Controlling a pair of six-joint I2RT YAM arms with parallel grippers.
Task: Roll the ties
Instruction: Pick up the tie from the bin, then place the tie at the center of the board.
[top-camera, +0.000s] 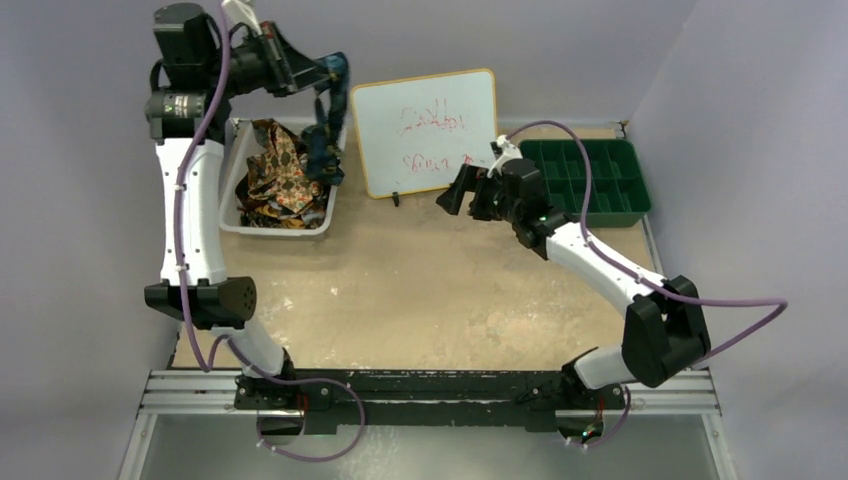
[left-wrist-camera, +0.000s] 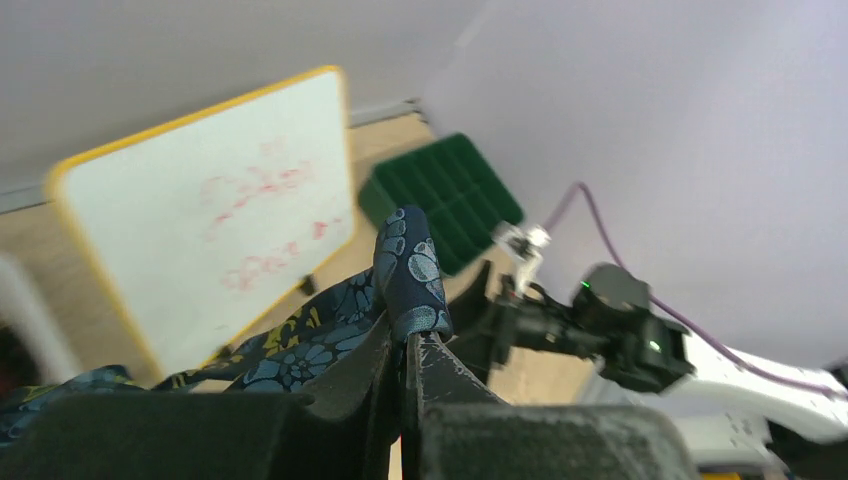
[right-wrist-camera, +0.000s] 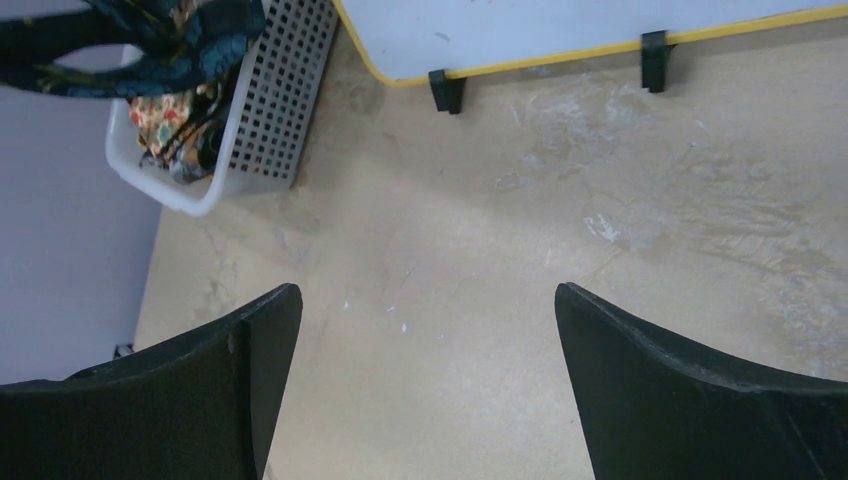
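1 navy tie (top-camera: 325, 140) held high by the basket (top-camera: 232, 190)
Clamped in the left gripper (top-camera: 335, 72), tail hanging at the rim; lift clear of the other ties (top-camera: 278, 180), then lay flat before the right gripper (top-camera: 455, 190), gaping empty over the table (top-camera: 420, 290)

The only writing in sight is on the yellow-framed whiteboard (top-camera: 425, 130) propped at the back of the surface: two lines of red marker scrawl (top-camera: 432, 122), one above the other. Both are smeared and faint, and from overhead or from the left wrist I can't make out a single letter or number.
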